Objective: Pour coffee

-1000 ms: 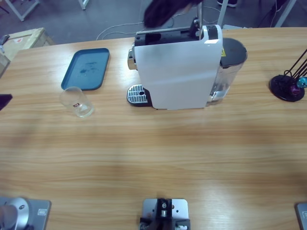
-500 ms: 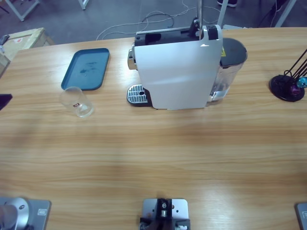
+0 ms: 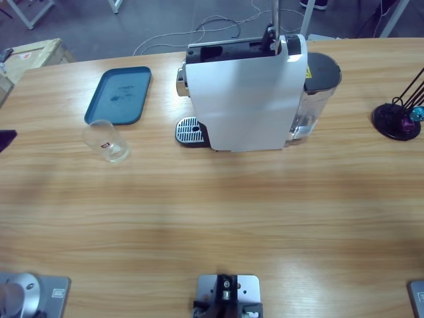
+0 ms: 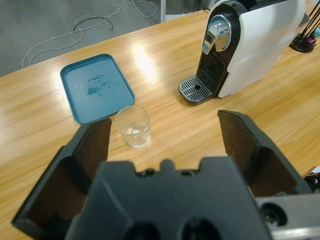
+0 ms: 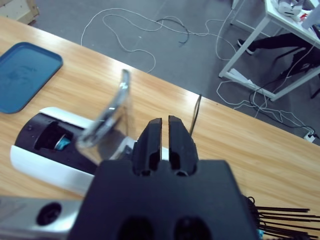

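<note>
Left wrist: glass (image 4: 133, 126) beside tray (image 4: 96, 87).

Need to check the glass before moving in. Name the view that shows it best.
The left wrist view: the glass stands upright, close, between the left gripper's open jaws, beside the blue tray. The high view shows it smaller. The right wrist view misses it.

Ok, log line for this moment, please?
left gripper: open, aimed at glass | right gripper: shut, empty | glass beside tray | drip grate bare

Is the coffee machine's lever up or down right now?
Up. The lever stands raised above the coffee machine, with the capsule slot open beneath it and something blue inside.
</note>
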### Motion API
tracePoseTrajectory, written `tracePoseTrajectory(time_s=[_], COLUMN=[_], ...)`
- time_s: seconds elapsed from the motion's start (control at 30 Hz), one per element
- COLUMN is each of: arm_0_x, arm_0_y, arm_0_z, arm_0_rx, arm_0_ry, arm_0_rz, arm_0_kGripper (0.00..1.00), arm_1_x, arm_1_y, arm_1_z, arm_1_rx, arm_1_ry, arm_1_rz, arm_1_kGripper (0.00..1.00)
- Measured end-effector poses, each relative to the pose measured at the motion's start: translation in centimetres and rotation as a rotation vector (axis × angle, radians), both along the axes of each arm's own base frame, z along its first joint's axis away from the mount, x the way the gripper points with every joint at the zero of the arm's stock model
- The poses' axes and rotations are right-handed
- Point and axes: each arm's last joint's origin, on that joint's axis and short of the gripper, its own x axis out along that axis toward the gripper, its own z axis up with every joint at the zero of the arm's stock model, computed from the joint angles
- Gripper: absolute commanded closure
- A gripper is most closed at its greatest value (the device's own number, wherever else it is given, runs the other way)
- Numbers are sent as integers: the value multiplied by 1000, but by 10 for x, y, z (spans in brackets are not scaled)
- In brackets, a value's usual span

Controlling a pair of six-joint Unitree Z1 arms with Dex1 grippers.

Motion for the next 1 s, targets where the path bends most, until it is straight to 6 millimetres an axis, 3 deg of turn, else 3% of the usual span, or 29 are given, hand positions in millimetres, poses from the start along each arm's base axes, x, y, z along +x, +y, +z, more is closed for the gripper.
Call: tracePoseTrajectory(time_s=[0.1, 0.47, 1.0], arm_0_x=[0, 0, 0], arm_0_y=[0, 0, 0], arm_0_z=[0, 0, 0], arm_0_rx=[0, 0, 0], arm_0_ry=[0, 0, 0], arm_0_rz=[0, 0, 0], arm_0_kGripper=[101, 101, 101], arm_1_x=[0, 1, 22], arm_1_y=[10, 46, 82], arm_1_z=[-7, 10, -35], arm_1_rx=[-14, 36, 16], arm_1_ry=[9, -28, 33], arm_1_rz=[15, 63, 57], arm_1_kGripper=[1000, 1000, 1000])
